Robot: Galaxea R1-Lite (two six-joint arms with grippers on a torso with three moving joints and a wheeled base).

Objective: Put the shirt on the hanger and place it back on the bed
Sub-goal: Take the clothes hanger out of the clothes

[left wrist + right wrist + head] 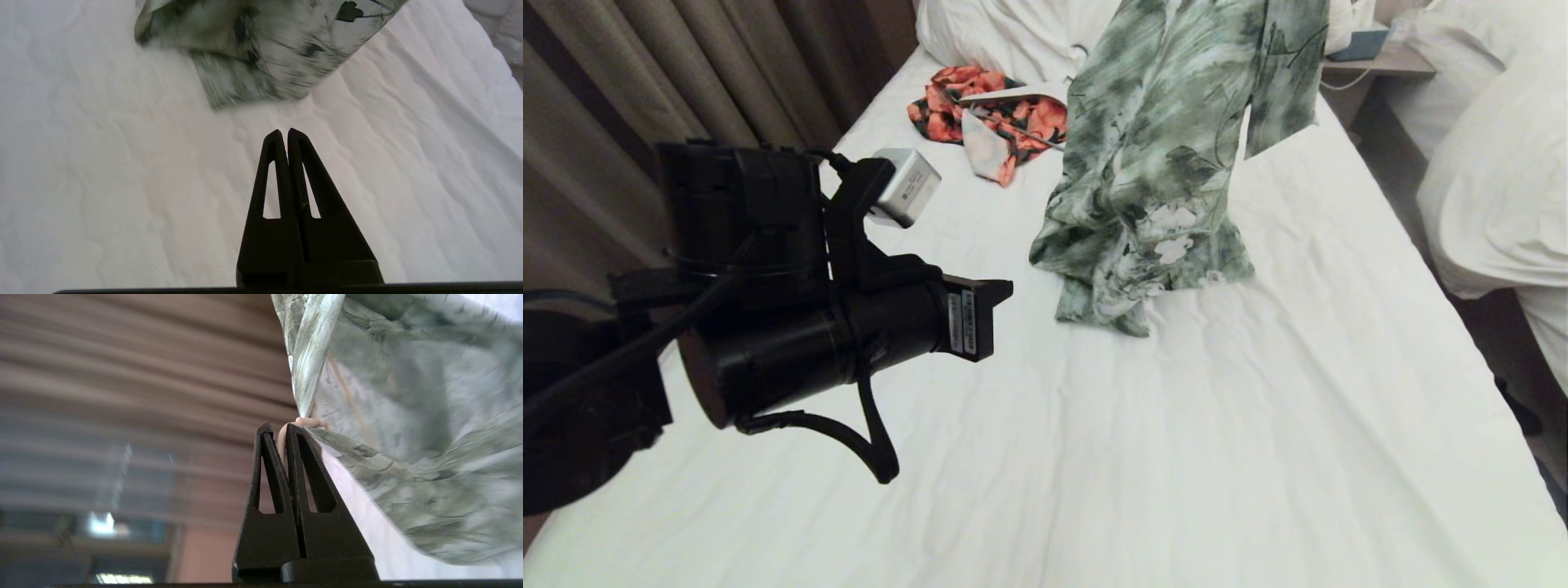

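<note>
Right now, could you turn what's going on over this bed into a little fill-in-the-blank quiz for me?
1. The green and white shirt hangs in the air, its lower end resting on the ____.
2. The right gripper is shut on the cream ____.
3. The left gripper is shut and holds ____.
4. Near the pillows lies a garment coloured ____.

Missing words: bed; hanger; nothing; orange-red

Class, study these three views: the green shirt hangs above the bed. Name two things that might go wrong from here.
1. The right gripper pinches only the thin cream hanger; it might slip out.
2. The shirt hem is bunched on the bed; lowering it may leave it crumpled.
</note>
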